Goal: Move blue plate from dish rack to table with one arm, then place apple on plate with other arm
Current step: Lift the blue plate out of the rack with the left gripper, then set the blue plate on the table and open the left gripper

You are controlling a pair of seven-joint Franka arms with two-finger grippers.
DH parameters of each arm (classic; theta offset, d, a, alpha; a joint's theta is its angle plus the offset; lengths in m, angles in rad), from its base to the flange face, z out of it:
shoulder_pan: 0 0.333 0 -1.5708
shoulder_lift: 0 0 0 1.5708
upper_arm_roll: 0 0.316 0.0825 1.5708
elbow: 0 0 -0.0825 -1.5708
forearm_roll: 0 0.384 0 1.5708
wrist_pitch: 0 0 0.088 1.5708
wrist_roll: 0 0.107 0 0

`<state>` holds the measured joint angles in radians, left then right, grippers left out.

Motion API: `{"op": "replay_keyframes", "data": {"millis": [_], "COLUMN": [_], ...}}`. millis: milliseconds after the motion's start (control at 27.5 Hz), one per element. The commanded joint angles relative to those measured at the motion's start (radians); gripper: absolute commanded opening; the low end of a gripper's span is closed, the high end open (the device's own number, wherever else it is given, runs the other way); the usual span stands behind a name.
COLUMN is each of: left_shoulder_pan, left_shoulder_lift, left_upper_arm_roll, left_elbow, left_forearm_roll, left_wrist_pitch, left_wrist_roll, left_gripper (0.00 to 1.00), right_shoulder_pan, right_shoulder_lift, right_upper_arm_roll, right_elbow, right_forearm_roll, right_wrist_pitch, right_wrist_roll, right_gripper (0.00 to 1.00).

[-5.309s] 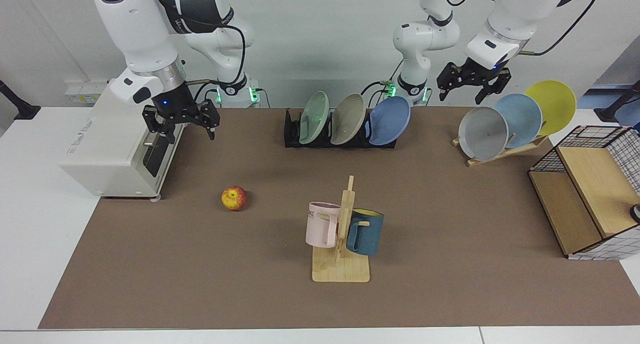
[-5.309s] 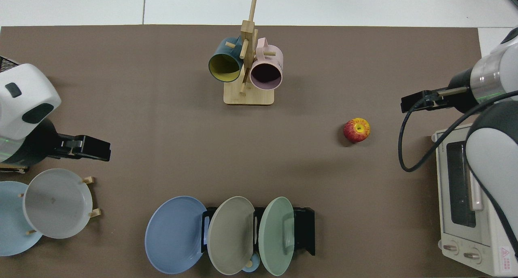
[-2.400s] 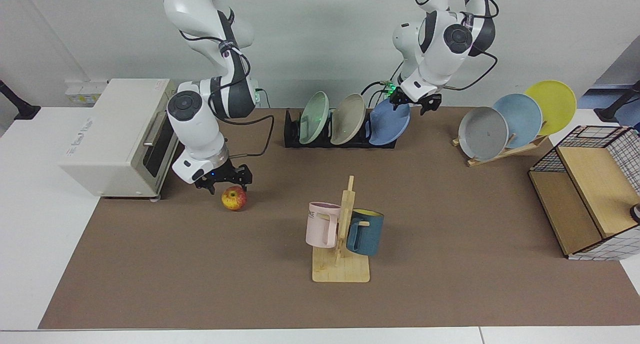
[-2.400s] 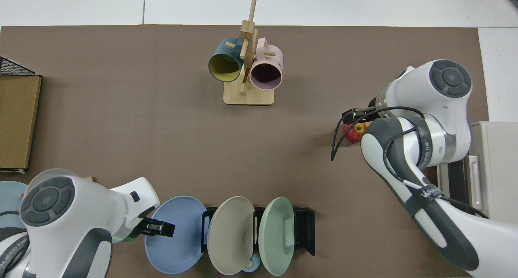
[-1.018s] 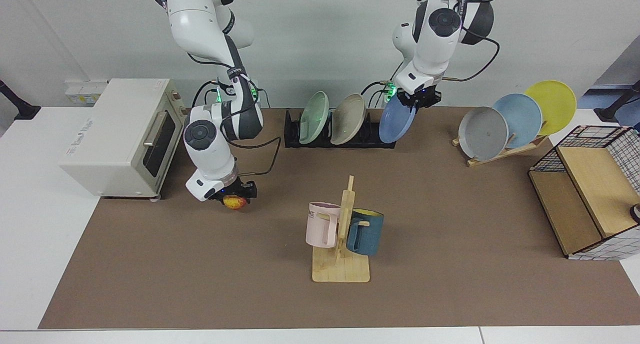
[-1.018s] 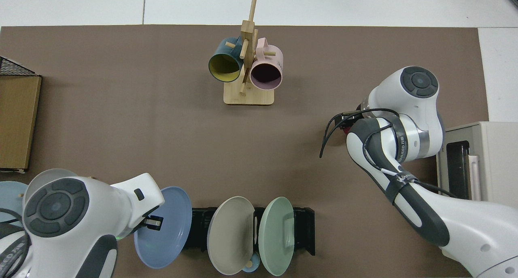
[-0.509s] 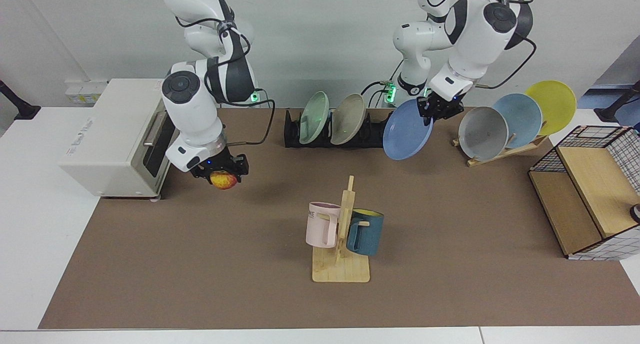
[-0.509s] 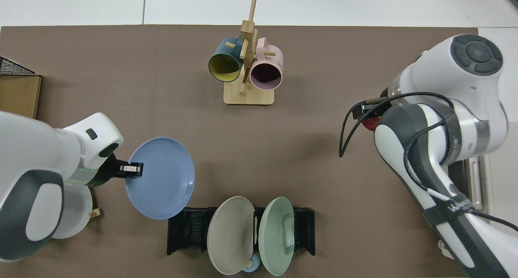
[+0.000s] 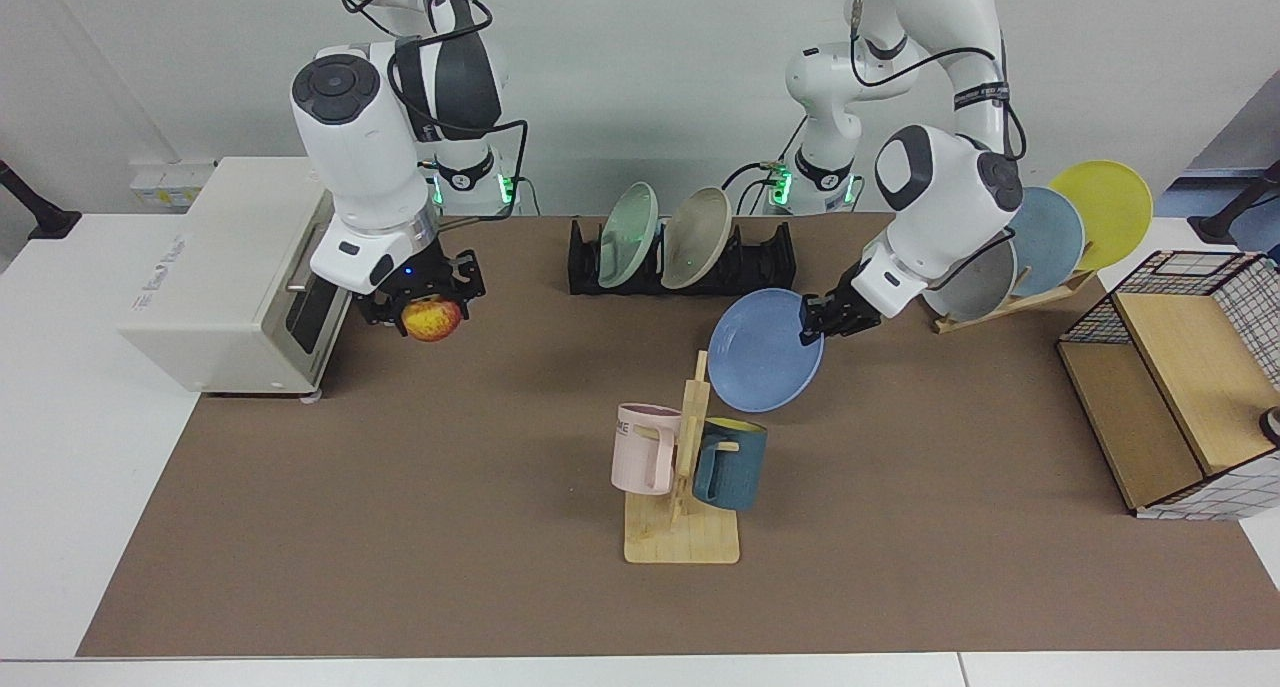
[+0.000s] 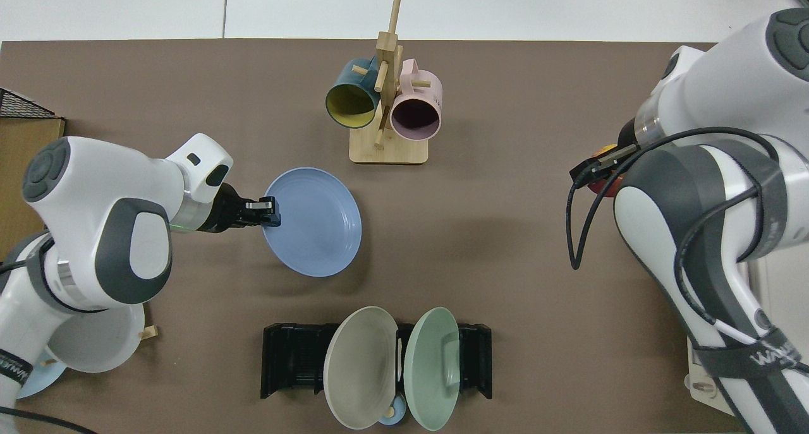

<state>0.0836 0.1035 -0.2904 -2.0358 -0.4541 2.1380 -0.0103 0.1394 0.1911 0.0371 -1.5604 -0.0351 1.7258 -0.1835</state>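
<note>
The left tool [image 9: 812, 327] grips the blue plate [image 9: 762, 364] by its rim, tilted, apparently clear of the table [image 9: 420, 527]. The right tool [image 9: 425, 312] clasps the apple [image 9: 431, 319] aloft beside the toaster oven [image 9: 235, 267].

Facing view across the table [image 9: 400, 567], top view overhead, both sharing it

The table [image 9: 420, 567] is covered by a brown mat with white borders. On it are seen the dish rack [image 9: 745, 262], a wooden mug stand [image 9: 682, 539], a slanted wooden plate stand [image 9: 1010, 305], a white oven [image 9: 215, 277] and a wire-and-wood crate [image 9: 1170, 407].
</note>
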Motion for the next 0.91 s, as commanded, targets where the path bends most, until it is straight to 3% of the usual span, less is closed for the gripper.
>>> {"op": "replay_keyframes", "data": {"millis": [0,182,291,436,618,800,873], "left_shoulder_pan": [-0.013,-0.031,-0.053,-0.1,-0.105,-0.105,-0.105], "left_shoulder_lift": [0.064,0.087,0.087,0.082,0.079,0.073,0.067], "left_upper_arm_roll": [-0.049,-0.079,-0.079,-0.082,-0.082,-0.082,-0.079], "left_elbow": [0.017,-0.001,-0.014,-0.05,-0.063,-0.063,-0.061], "left_forearm_roll": [-0.07,-0.081,-0.083,-0.08,-0.078,-0.067,-0.064], "left_wrist_pitch": [0.11,0.18,0.192,0.255,0.27,0.253,0.246], "left_wrist_roll": [-0.03,-0.04,-0.04,-0.043,-0.042,-0.045,-0.05], "left_gripper": [0.0,0.0,0.05,0.31,0.7,0.88,0.9], "right_shoulder_pan": [0.031,0.066,0.066,0.068,0.069,0.072,0.077], "right_shoulder_lift": [-0.002,-0.015,-0.013,-0.01,-0.009,-0.013,-0.012], "right_upper_arm_roll": [0.007,0.007,0.009,0.007,0.007,0.009,0.009], "right_elbow": [0.014,0.003,0.002,-0.001,0.0,0.002,0.005], "right_forearm_roll": [-0.022,-0.061,-0.071,-0.08,-0.063,-0.057,-0.054], "right_wrist_pitch": [0.0,0.058,0.077,0.094,0.092,0.092,0.092], "right_wrist_roll": [-0.155,-0.244,-0.306,-0.344,-0.255,-0.179,-0.079], "right_gripper": [0.07,0.07,0.07,0.08,0.08,0.08,0.08]}}
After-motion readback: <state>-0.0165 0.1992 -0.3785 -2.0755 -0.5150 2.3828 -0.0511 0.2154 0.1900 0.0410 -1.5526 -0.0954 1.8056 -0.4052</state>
